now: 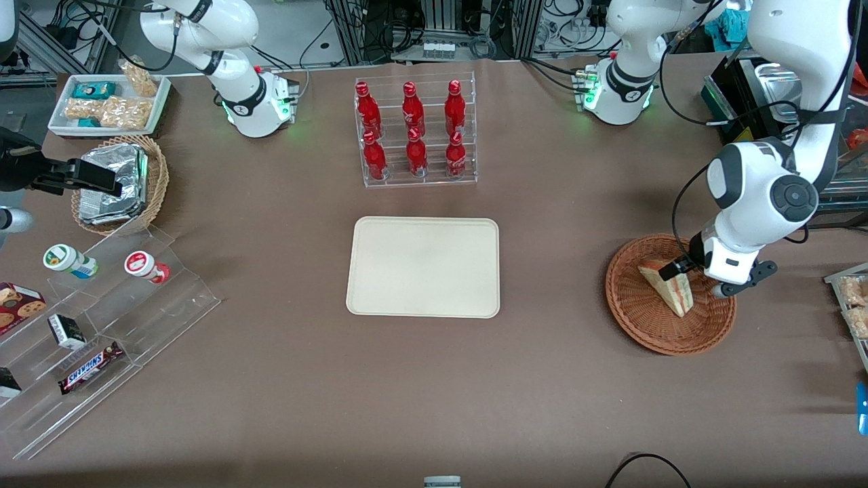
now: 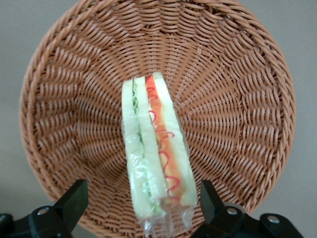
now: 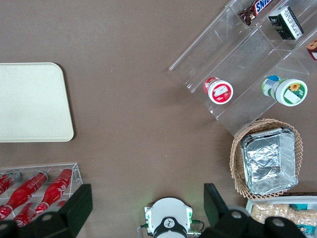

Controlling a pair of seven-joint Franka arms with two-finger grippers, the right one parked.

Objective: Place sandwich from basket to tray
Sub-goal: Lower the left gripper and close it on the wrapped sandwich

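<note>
The sandwich (image 1: 668,288) (image 2: 153,148), a clear-wrapped wedge with red and pale filling, stands on edge in the reddish-brown wicker basket (image 1: 644,329) (image 2: 237,74) toward the working arm's end of the table. My left gripper (image 1: 698,279) (image 2: 142,196) hangs low over the basket, open, with one finger on each side of the sandwich's wide end. A gap shows between each finger and the wrap. The cream tray (image 1: 424,266) (image 3: 29,101) lies flat at the table's middle with nothing on it.
A clear rack of red bottles (image 1: 415,132) stands farther from the front camera than the tray. Toward the parked arm's end are a clear stepped stand with snacks (image 1: 102,318), a paler basket of foil packets (image 1: 122,183) and a white tray of snack bags (image 1: 108,102).
</note>
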